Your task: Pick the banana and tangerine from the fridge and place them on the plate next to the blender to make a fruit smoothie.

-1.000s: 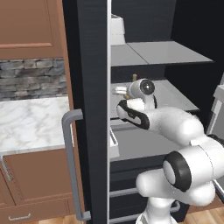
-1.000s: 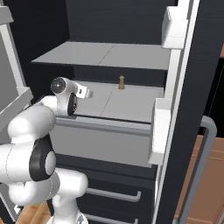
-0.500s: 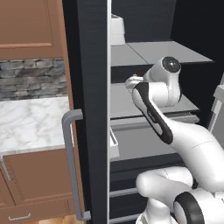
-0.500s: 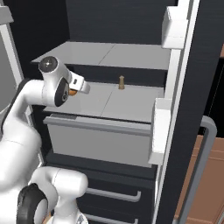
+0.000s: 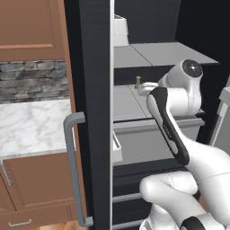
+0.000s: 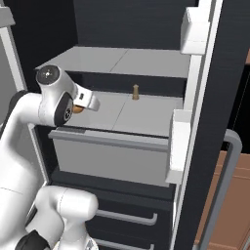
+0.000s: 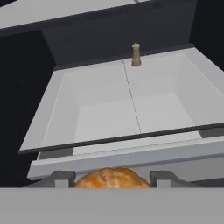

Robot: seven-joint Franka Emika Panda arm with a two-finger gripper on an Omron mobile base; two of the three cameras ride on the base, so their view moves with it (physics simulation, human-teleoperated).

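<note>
The tangerine [image 7: 112, 176], round and orange, sits between my two dark finger tips at the bottom of the hand view. My gripper [image 7: 112, 180] is shut on it. From the right, the gripper [image 6: 82, 104] hangs in front of the fridge's middle grey shelf [image 6: 141, 114], and a sliver of the tangerine [image 6: 77, 109] shows at it. The black fridge door [image 5: 92, 90] stands open with its grey bar handle [image 5: 74, 170]. From the left, the gripper [image 5: 146, 87] is at the shelf's front edge. The banana, the plate and the blender are out of view.
An upright tan bottle-shaped object [image 7: 136, 55] stands at the back of the middle shelf. White door bins [image 6: 179, 141] jut out on the right. Grey drawers [image 6: 127, 215] lie below. A marble counter [image 5: 31, 126] and brown cabinets [image 5: 31, 22] are left of the door.
The arm's upper links have swung upward and the wrist has turned. The hand stays in front of the middle shelf with the tangerine still in it.
</note>
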